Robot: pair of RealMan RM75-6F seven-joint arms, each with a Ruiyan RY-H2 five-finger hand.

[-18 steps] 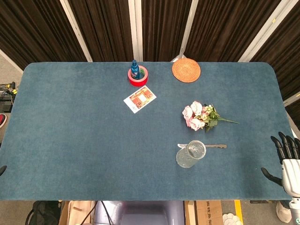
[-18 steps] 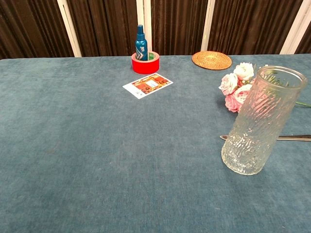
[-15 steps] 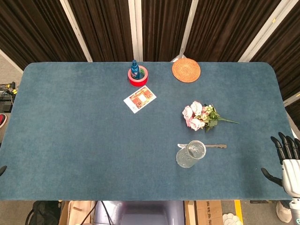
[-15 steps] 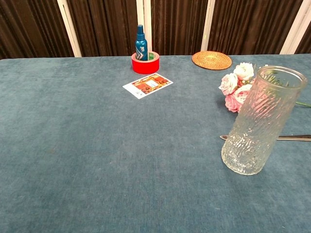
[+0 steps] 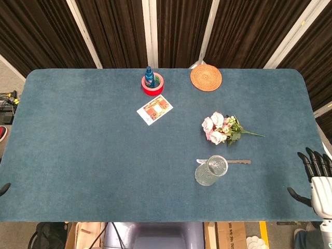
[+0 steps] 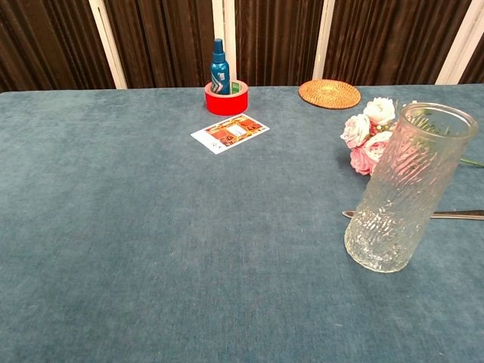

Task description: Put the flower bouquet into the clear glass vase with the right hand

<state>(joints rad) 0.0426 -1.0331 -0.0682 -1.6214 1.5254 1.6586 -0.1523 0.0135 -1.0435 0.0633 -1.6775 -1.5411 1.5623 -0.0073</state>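
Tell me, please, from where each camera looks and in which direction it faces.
Head view: high above the table's near edge, facing down; the right hand shows at the lower right, fingers apart, empty.
Chest view: low at the near edge, facing across the table toward the curtains; no hand shows.
Both share the glass vase, flower bouquet, red tape roll and woven coaster.

Vase (image 5: pixel 211 170) & knife (image 5: pixel 234 162) stand near bouquet (image 5: pixel 222 128).
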